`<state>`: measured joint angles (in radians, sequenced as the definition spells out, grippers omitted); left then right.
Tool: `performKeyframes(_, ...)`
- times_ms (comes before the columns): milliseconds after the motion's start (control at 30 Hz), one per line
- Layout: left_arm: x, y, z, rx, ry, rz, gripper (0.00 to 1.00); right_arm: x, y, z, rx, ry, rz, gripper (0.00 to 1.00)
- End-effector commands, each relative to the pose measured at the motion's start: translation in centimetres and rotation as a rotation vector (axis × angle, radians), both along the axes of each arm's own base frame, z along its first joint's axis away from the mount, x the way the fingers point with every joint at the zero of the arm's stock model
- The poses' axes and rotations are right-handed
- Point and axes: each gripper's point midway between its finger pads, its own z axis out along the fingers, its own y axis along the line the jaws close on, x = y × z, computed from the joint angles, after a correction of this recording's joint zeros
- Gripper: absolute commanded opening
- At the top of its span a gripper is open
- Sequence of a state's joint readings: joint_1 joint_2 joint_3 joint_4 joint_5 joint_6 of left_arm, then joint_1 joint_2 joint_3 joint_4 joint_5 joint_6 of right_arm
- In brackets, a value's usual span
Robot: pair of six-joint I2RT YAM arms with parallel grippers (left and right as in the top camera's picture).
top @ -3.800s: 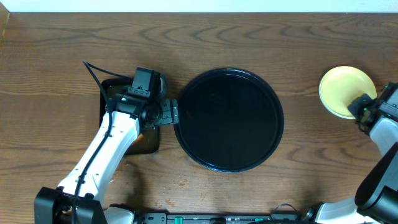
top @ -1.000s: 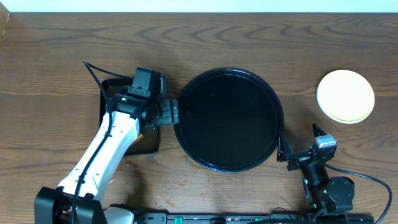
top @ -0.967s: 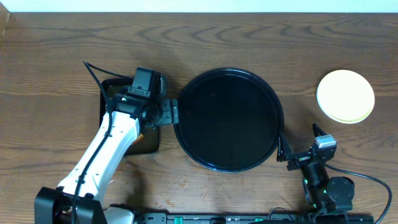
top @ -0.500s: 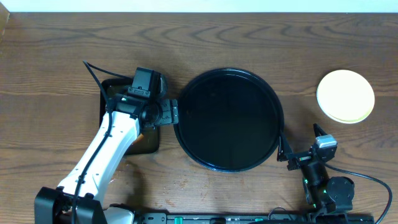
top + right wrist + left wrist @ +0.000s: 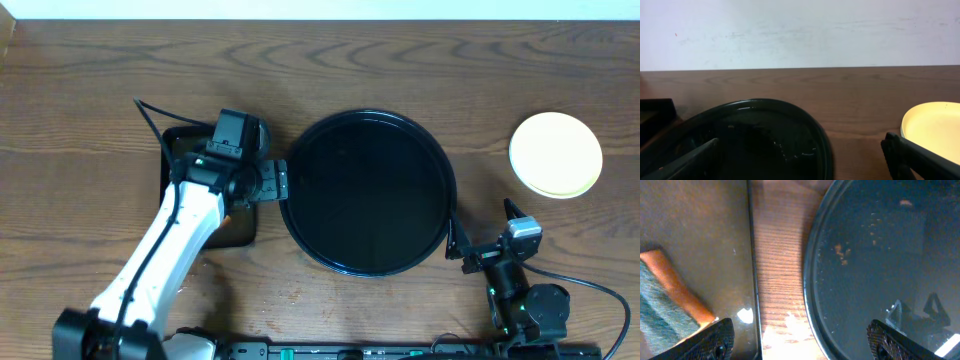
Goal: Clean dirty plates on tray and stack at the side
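The round black tray (image 5: 368,192) lies mid-table with no plates on it; a few orange crumbs (image 5: 841,254) dot its left side. A pale yellow plate (image 5: 556,154) rests flat at the right side of the table, also seen in the right wrist view (image 5: 935,125); anything beneath it is hidden. My left gripper (image 5: 268,181) hovers open over the gap between the tray's left rim (image 5: 809,280) and a smaller rectangular tray, holding nothing (image 5: 802,342). My right gripper (image 5: 481,225) sits low at the front right, open and empty (image 5: 802,160), facing the tray (image 5: 805,120).
A small black rectangular tray (image 5: 185,150) stands left of the round one, with an orange and green sponge (image 5: 665,300) in it. A black cable (image 5: 150,115) runs along my left arm. A white wall (image 5: 800,30) backs the table.
The right gripper, earlier at the yellow plate's near edge, has pulled back to the front of the table, and the plate now lies flat. Over the last second only my left arm has begun to move.
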<state>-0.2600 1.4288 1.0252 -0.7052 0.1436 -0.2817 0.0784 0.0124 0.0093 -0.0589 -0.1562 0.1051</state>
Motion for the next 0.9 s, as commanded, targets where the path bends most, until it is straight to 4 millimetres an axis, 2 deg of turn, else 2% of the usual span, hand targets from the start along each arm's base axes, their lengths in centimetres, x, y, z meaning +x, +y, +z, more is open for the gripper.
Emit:
performKeyframes(0, -1.2, 2.5, 2.7, 0.131, -0.125, -0.023, 0.86, 0.0, 0.2, -0.1, -0.01, -0.004, 0.004, 0.99)
performKeyframes(200, -4.0, 3.6, 5.7, 0.112, -0.273, 0.0, 0.86, 0.0, 0.2, -0.1, -0.01, -0.004, 0.004, 0.99)
performKeyframes(300, -5.7, 5.4, 7.1, 0.115, -0.401, 0.039, 0.86, 0.0, 0.2, -0.1, -0.01, -0.004, 0.004, 0.99)
performKeyframes(500, -5.6, 9.3, 9.8, 0.06, -0.761, 0.237, 0.86, 0.0, 0.2, -0.1, -0.01, -0.004, 0.004, 0.99)
performKeyframes(700, -7.4, 10.8, 9.3, -0.003, -0.942, 0.358, 0.86, 0.0, 0.2, -0.1, -0.01, -0.004, 0.004, 0.99)
performKeyframes(867, -7.6, 11.0, 8.7, -0.062, -1.079, 0.399, 0.86, 0.0, 0.2, -0.1, -0.01, -0.004, 0.004, 0.99)
